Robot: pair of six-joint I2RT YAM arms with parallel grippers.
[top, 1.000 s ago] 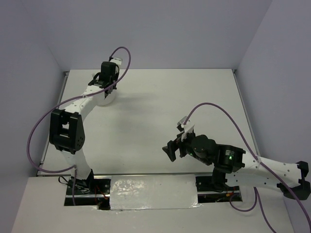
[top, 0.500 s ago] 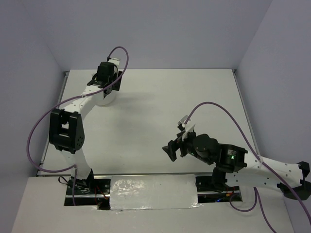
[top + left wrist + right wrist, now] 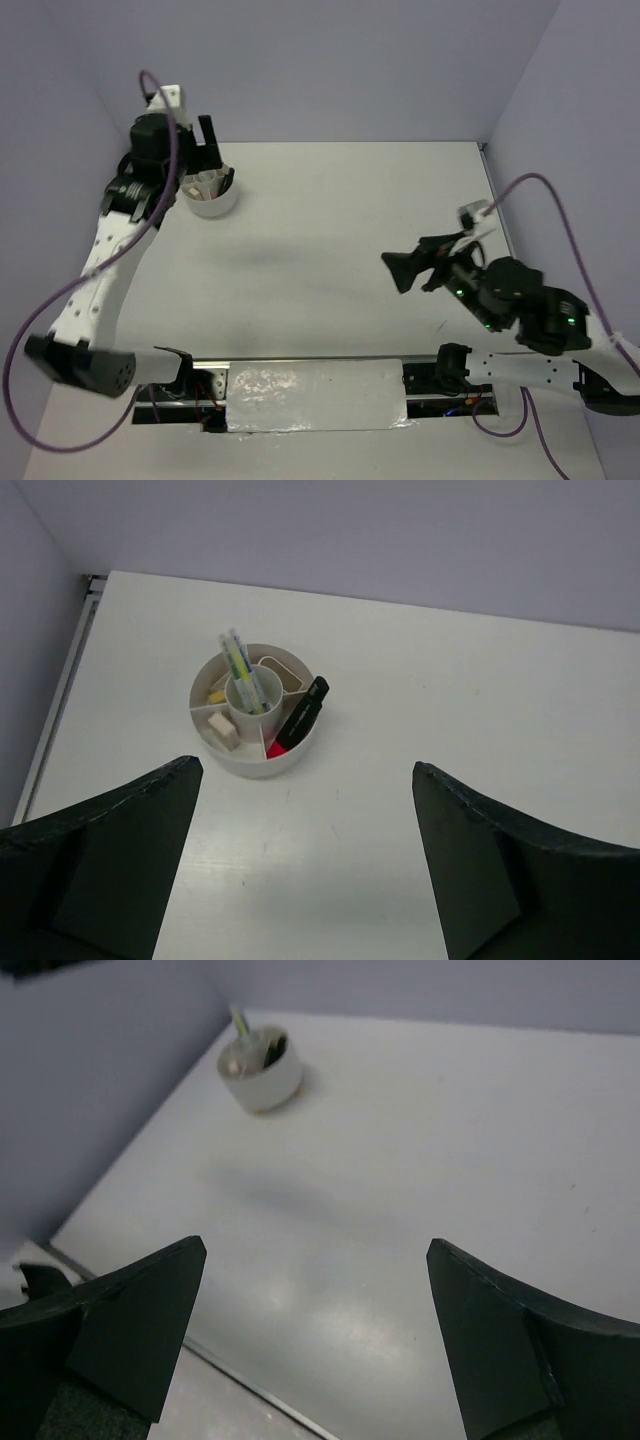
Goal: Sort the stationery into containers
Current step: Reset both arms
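Left fingers (image 3: 110,850) have lifted clear of the cup (image 3: 245,768).

Pens (image 3: 237,665), marker (image 3: 305,708) and erasers (image 3: 224,730) inside round divided white cup (image 3: 240,768)

top camera looks down from behind; both wrist cameras, high up, share the white cup (image 3: 238,767).

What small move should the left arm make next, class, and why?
Probably draw back toward its base: the left tool hangs open and empty near the round white divided cup, which already holds the black-and-red marker, yellow-green stick and white eraser; no loose stationery shows on the white table.
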